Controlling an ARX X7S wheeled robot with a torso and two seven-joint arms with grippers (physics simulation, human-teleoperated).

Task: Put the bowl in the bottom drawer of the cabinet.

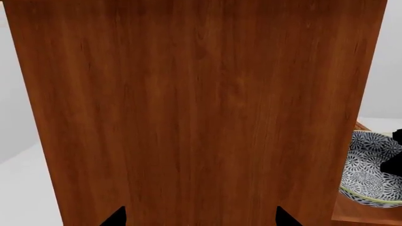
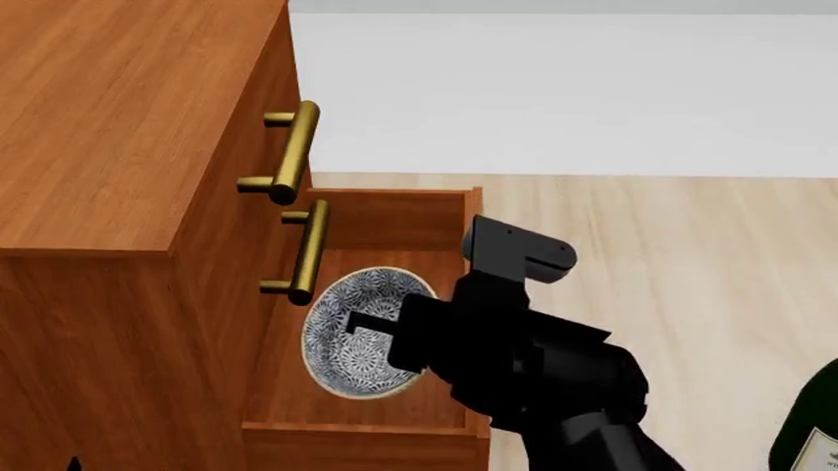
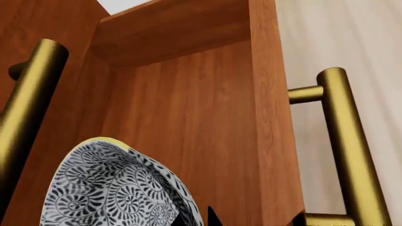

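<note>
Bowl (image 2: 361, 334) sits tilted inside open bottom drawer (image 2: 392, 221), rim pinched by right gripper (image 2: 371, 334). Lower it flat to the floor, release, withdraw clear of handles. Left gripper (image 1: 199, 217): spread, empty.

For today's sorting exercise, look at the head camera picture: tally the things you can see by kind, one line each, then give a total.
Wooden cabinet: 1
Open bottom drawer: 1
Patterned bowl in the drawer: 1
Brass bar handles on the upper drawers: 2
Green bottle, partly cut off at the edge: 1
Right gripper at the bowl: 1
Total: 7
</note>
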